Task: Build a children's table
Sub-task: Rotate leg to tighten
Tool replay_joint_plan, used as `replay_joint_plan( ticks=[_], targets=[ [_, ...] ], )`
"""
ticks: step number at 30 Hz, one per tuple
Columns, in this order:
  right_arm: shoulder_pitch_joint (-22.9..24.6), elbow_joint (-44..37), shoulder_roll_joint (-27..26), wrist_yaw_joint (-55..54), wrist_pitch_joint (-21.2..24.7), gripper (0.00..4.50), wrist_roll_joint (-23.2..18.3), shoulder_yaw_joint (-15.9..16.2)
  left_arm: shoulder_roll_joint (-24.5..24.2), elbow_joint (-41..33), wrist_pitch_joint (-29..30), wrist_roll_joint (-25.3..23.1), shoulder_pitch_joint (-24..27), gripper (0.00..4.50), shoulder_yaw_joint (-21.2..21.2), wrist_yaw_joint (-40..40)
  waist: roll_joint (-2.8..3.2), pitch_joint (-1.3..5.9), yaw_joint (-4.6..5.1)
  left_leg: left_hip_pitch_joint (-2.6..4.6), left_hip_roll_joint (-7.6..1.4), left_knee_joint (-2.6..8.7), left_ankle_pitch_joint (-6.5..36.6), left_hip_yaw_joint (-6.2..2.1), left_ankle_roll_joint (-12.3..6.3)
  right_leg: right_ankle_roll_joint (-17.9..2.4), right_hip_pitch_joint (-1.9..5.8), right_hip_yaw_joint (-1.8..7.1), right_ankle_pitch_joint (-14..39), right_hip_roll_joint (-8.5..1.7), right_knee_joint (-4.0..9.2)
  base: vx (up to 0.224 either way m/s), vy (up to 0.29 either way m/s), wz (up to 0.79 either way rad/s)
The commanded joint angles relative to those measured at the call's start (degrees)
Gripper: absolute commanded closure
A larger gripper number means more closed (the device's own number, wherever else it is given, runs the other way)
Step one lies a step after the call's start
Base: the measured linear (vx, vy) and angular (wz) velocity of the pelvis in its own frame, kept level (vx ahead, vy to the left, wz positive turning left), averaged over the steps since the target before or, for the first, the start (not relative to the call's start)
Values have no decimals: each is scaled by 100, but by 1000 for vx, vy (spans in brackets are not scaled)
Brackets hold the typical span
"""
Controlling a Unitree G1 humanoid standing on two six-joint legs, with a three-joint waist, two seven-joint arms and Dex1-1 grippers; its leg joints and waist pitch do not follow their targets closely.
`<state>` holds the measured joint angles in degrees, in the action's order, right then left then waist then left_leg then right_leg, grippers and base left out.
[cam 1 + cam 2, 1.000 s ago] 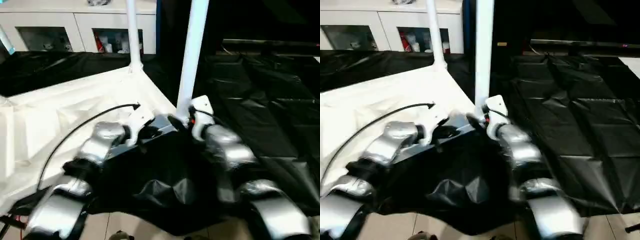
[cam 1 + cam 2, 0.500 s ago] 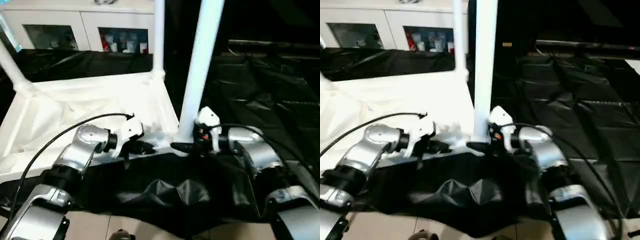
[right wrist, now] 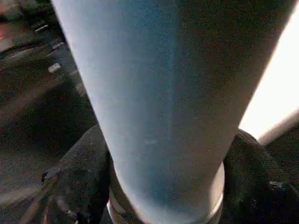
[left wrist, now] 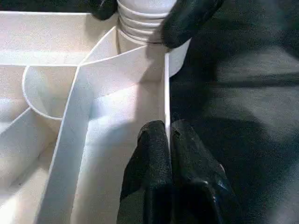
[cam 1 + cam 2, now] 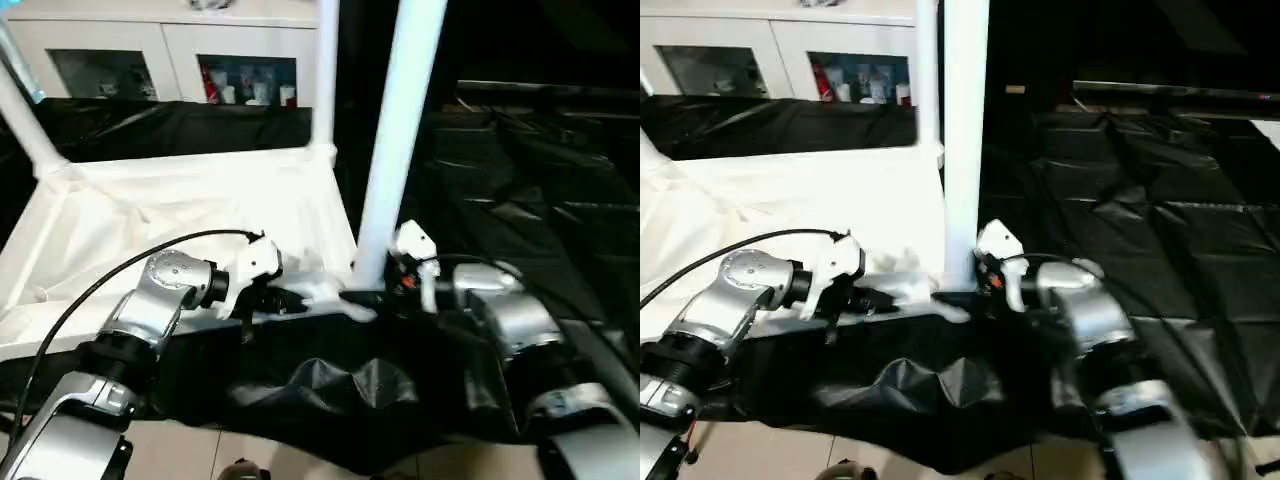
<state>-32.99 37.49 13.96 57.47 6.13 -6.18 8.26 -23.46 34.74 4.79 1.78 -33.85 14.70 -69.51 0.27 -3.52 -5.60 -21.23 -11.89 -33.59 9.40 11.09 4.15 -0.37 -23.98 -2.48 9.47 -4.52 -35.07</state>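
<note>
The children's table lies upside down: its white ribbed top (image 5: 150,220) rests on black sheeting, with white legs standing up from the corners. The near leg (image 5: 395,150) rises from the front right corner socket. My right gripper (image 5: 365,297) is at that leg's base, and its black fingers (image 3: 79,177) press against both sides of the tube (image 3: 154,93). My left gripper (image 4: 169,140) is shut on the thin front rim of the top (image 4: 165,93), just beside that socket. Another leg (image 5: 326,70) stands at the far right corner and a third (image 5: 25,125) at the far left.
Crumpled black sheeting (image 5: 540,200) covers the surface to the right and hangs over the front edge. A white cabinet with glass doors (image 5: 150,60) stands behind. A black cable (image 5: 100,290) arcs over my left forearm. Pale floor (image 5: 200,450) shows below.
The whole view has shifted, so the camera has moved. My right gripper's fingers have drawn in around the near leg's base. The left gripper keeps its hold on the rim.
</note>
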Motion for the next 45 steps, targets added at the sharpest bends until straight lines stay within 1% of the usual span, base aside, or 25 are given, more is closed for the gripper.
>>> replay_joint_plan(
  ticks=[1, 2, 3, 4, 7, 9, 10, 12, 14, 15, 16, 18, 20, 22, 25, 26, 27, 28, 29, 30, 33, 39, 42, 43, 45],
  targets=[
    [-173, 332, -223, -787, 36, 176, 113, -153, 227, 24, 115, 47, -255, 450, -215, 465, -35, 401, 38, 79, -98, 411, 1612, -65, 63, -1150, 271, 183, 1836, -314, 438, 0, 0, 0],
    [-257, 541, -366, -1229, 47, 176, 111, -275, 310, 97, 174, 4, -333, 450, -233, 676, -50, 403, 43, 79, -95, 415, 1610, -70, 79, -1126, 278, 184, 1880, -323, 443, 0, 0, 0],
    [-257, 541, -366, -1229, 47, 178, 111, -275, 310, 97, 174, 4, -333, 450, -233, 676, -37, 400, 65, 88, -89, 415, 1613, -75, 107, -1087, 269, 184, 1952, -317, 453, 0, 0, 0],
    [-336, 731, -510, -1675, 44, 178, 94, -386, 407, 184, 255, -53, -424, 450, -262, 959, -33, 407, 68, 84, -87, 412, 1621, -74, 96, -1073, 276, 187, 1949, -318, 454, 0, 0, 0],
    [-537, 1188, -930, -2983, 60, 182, 70, -663, 752, 499, 496, -143, -734, 450, -395, 1822, -14, 421, 88, 96, -73, 395, 1456, -53, 120, -1127, 250, 198, 1651, -303, 437, 0, 0, 0],
    [-630, 1399, -1148, -3591, 13, 183, 87, -781, 941, 618, 568, -141, -864, 450, -443, 2130, -18, 429, 78, 89, -70, 390, 1365, -47, 114, -1153, 267, 197, 1454, -295, 425, 0, 0, 0],
    [-630, 1399, -1148, -3591, 13, 183, 87, -781, 941, 618, 568, -141, -864, 450, -443, 2130, -19, 459, 67, 81, -68, 382, 1257, -52, 89, -1192, 293, 193, 1206, -294, 392, 0, 0, 0],
    [-714, 1557, -1446, -3933, -93, 183, 118, -832, 1159, 710, 582, -148, -969, 450, -478, 2374, -21, 458, 63, 60, -61, 370, 1132, -36, -6, -1257, 306, 195, 869, -289, 373, 0, 0, 0],
    [-724, 1574, -1503, -3966, -139, 183, 173, -784, 1205, 719, 567, -157, -982, 450, -482, 2428, -14, 458, 53, 57, -57, 370, 1106, -36, -64, -1280, 320, 186, 779, -289, 369, 0, 0, 0],
    [-718, 1576, -1557, -3891, -217, 127, 219, -715, 1243, 709, 550, -168, -976, 450, -465, 2418, -14, 450, 52, 65, -61, 376, 1163, -36, -75, -1273, 315, 181, 860, -288, 380, 0, 0, 0],
    [-695, 1524, -1597, -3750, -271, 113, 220, -673, 1264, 663, 526, -161, -945, 450, -437, 2339, -11, 442, 54, 67, -65, 379, 1254, -36, -70, -1260, 312, 183, 985, -296, 397, 0, 0, 0],
    [-668, 1448, -1590, -3522, -301, 113, 211, -619, 1244, 578, 490, -160, -883, 450, -378, 2186, -21, 429, 57, 62, -68, 391, 1378, -43, -67, -1209, 315, 183, 1195, -300, 413, 0, 0, 0],
    [-673, 1433, -1549, -3418, -351, 78, 249, -565, 1211, 511, 432, -123, -825, 450, -342, 2052, -29, 429, 57, 69, -74, 396, 1413, -50, -60, -1176, 314, 183, 1306, -303, 419, 0, 0, 0],
    [-665, 1316, -1381, -3029, -443, 58, 330, -388, 1118, 383, 368, -51, -706, 450, -288, 1779, -30, 436, 68, 57, -79, 395, 1364, -53, -59, -1189, 324, 183, 1220, -302, 403, 0, 0, 0],
    [-591, 1076, -1147, -2358, -537, 58, 397, -144, 1013, 300, 339, -34, -597, 450, -236, 1576, -39, 440, 71, 43, -76, 380, 1266, -47, -133, -1230, 340, 183, 1022, -301, 383, 0, 0, 0],
    [-591, 1076, -1147, -2358, -537, 58, 397, -144, 1013, 300, 339, -34, -597, 450, -236, 1576, -43, 439, 69, 40, -72, 378, 1238, -42, -157, -1235, 343, 183, 994, -299, 390, 0, 0, 0],
    [-490, 844, -914, -1776, -582, 58, 422, 53, 933, 278, 288, -43, -538, 450, -205, 1465, -44, 435, 63, 40, -73, 374, 1199, -39, -202, -1250, 346, 183, 968, -295, 389, 0, 0, 0],
    [-466, 791, -855, -1638, -589, 58, 426, 96, 916, 274, 285, -44, -526, 450, -200, 1442, -45, 437, 50, 46, -81, 372, 1211, -40, -214, -1249, 352, 179, 968, -296, 388, 0, 0, 0],
    [-387, 626, -674, -1246, -617, 58, 430, 220, 829, 230, 194, -46, -464, 450, -158, 1290, -77, 430, 50, 39, -82, 366, 1207, -30, -251, -1256, 345, 181, 972, -290, 390, 0, 0, 0],
    [-327, 500, -522, -949, -648, 58, 432, 307, 749, 166, 189, -26, -403, 450, -127, 1135, -68, 424, 35, 47, -90, 370, 1255, -29, -257, -1244, 338, 178, 1091, -291, 398, 0, 0, 0],
    [-252, 301, -213, -332, -612, 58, 334, 335, 516, -51, 70, 39, -226, 450, -44, 624, -51, 416, 22, 54, -110, 381, 1381, -40, -228, -1205, 322, 180, 1347, -303, 411, 0, 0, 0],
    [-252, 211, 175, 261, -579, 58, 270, 352, 161, -261, -138, 69, -39, 450, 69, -32, -15, 412, 16, 78, -118, 381, 1518, -35, -167, -1283, 286, 183, 1408, -290, 409, 0, 0, 0],
    [-209, 50, 342, 598, -466, 58, 180, 367, 9, -373, -170, 143, 44, 450, 71, -366, -19, 423, 11, 76, -127, 383, 1500, -43, -153, -1308, 303, 178, 1290, -289, 390, 0, 0, 0],
    [-186, -16, 395, 717, -417, 84, 148, 381, -38, -414, -155, 183, 70, 450, 63, -479, -18, 422, 10, 69, -126, 381, 1450, -35, -180, -1330, 301, 181, 1210, -284, 381, 0, 0, 0],
    [-131, -119, 474, 940, -356, 92, 153, 416, -117, -458, -150, 243, 113, 450, 56, -650, -16, 427, -1, 67, -122, 370, 1404, -32, -204, -1362, 305, 179, 1122, -284, 371, 0, 0, 0]
  ],
)
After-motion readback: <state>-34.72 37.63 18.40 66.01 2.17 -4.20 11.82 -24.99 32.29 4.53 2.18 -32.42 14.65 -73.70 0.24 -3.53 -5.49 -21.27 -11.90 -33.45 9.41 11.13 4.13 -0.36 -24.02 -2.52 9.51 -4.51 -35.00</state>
